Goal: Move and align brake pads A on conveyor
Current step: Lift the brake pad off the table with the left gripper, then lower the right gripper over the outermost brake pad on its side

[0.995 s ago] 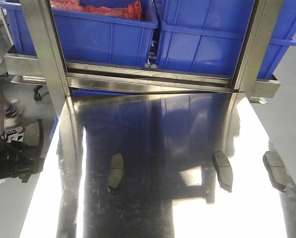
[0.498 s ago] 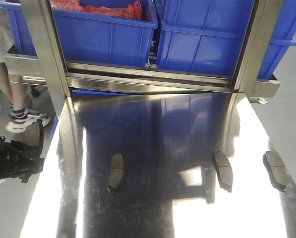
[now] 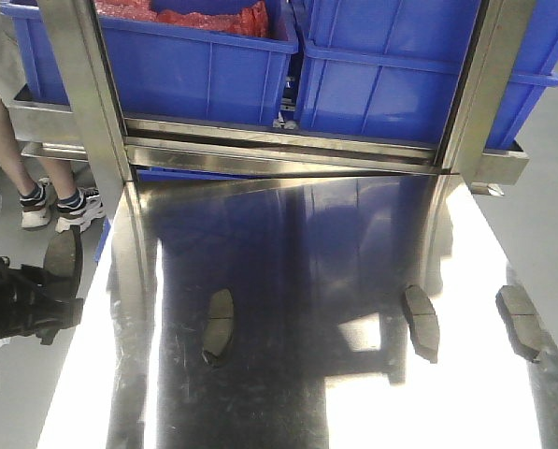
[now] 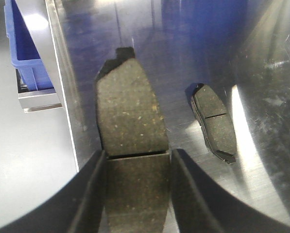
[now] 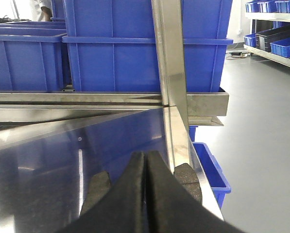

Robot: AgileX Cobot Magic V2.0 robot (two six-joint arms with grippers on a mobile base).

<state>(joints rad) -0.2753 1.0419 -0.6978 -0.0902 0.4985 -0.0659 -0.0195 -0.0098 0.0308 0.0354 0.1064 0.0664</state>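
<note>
While clamped on one brake pad (image 4: 130, 111) at the steel tabletop's (image 3: 288, 243) left edge, left gripper (image 4: 137, 154) tight against the pad's sides, three more brake pads (image 3: 219, 325) (image 3: 419, 321) (image 3: 520, 320) lying well apart across that tabletop, right gripper (image 5: 145, 167) pressed together, empty.

A factory or parts-warehouse floor, shown by big blue plastic stacking bins (image 3: 204, 75) on a stainless steel rack (image 3: 87, 94) behind a polished steel worktable (image 3: 288, 393) with loose brake pads (image 3: 219, 323), and more bins on shelving (image 5: 273, 54) across a smooth grey floor (image 5: 261, 126)
</note>
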